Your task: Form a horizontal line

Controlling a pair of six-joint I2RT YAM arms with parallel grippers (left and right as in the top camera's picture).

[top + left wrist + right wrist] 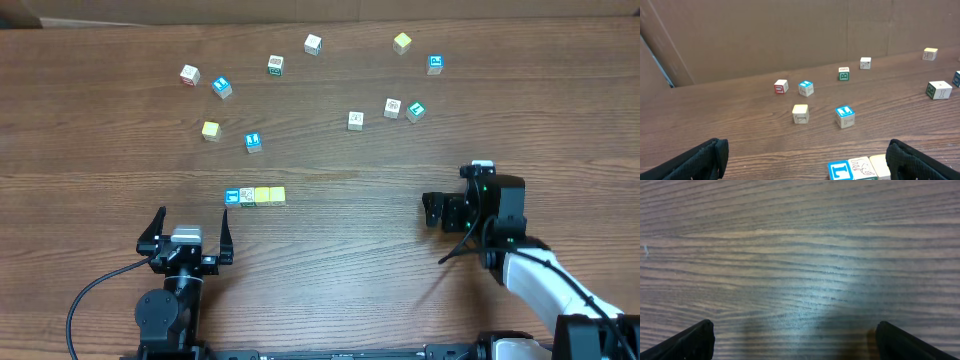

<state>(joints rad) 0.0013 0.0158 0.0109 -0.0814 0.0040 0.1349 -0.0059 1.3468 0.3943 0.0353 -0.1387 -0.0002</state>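
Near the front of the wooden table [350, 270], just ahead of the left gripper [192, 222], sits the horizontal line [254, 196]: four tiny cubes side by side. A blue-faced cube [232, 197] is at one end, then a white printed cube [247, 196], then two pale yellow cubes [277, 195]. They appear to touch, though the overhead view is too small to be sure. Other loose cubes [313, 44] lie scattered well apart across the far half. The left gripper's fingers are spread wide and hold nothing. The right gripper [433, 210], off to the side, is likewise spread wide over bare wood. By this, the row looks finished; any next move calls for staying clear, or a gentle nudge if a cube sits crooked
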